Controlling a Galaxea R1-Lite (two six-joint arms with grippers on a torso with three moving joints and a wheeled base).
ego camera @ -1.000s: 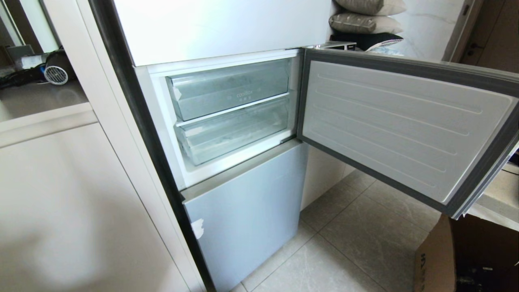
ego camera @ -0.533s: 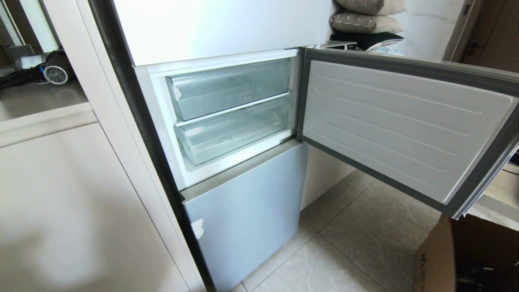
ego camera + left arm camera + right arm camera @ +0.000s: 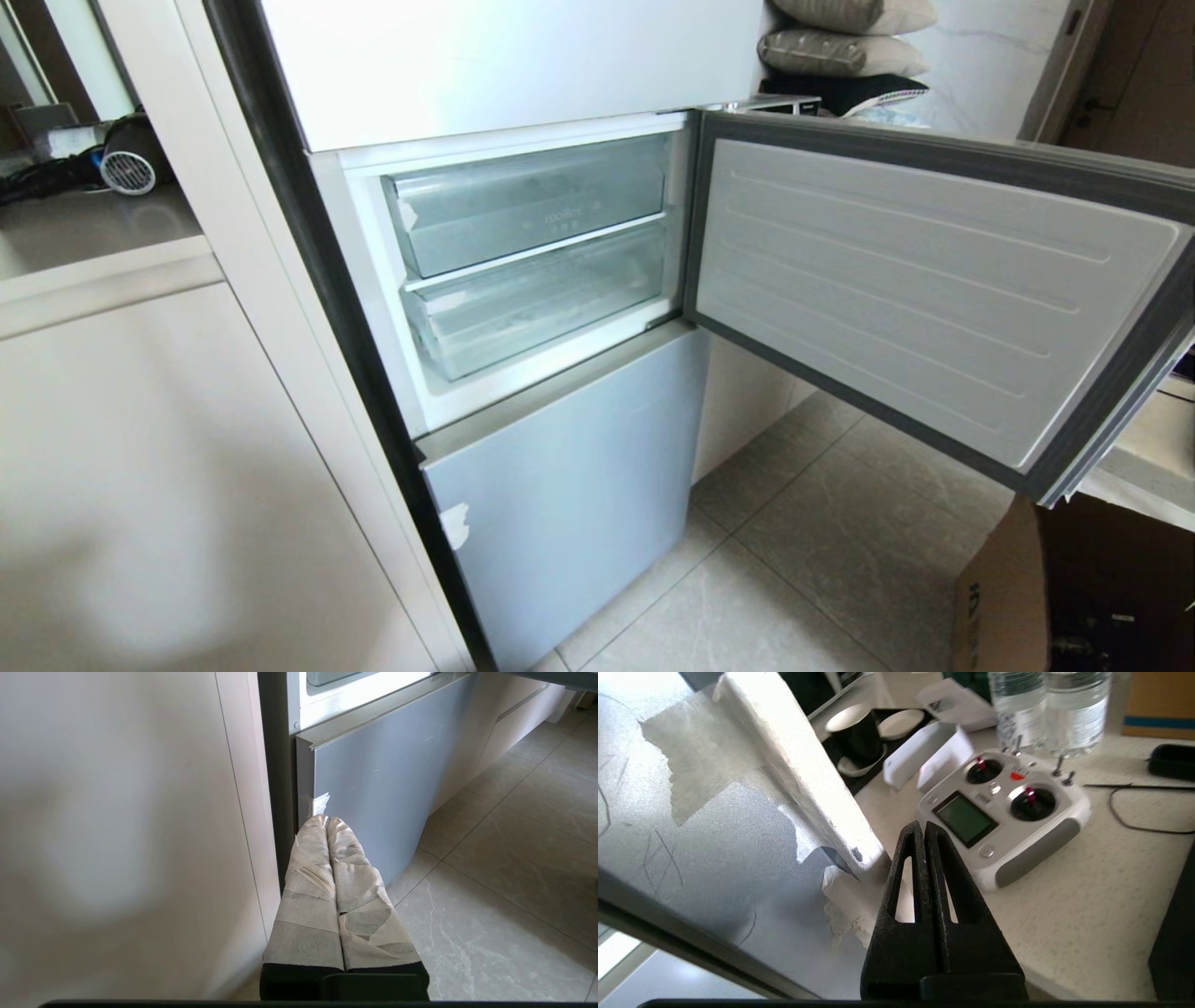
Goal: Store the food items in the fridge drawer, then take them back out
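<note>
kitchen fridge door [image 3: 934, 289] open; right fingers [image 3: 924, 828] pressed together over remote controller [image 3: 1004, 812]; left fingers [image 3: 326, 820] pressed together.

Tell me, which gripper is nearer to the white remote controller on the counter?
The right. The right gripper is shut, just above the counter right beside the remote controller. The left gripper, also shut, points at the grey lower fridge door, with no controller in sight.

The right hand [image 3: 924, 830], fingers pressed together and empty, hangs over a speckled tabletop [image 3: 1087, 896] near a white remote controller [image 3: 1004, 812] beside the door's edge [image 3: 803, 765].
</note>
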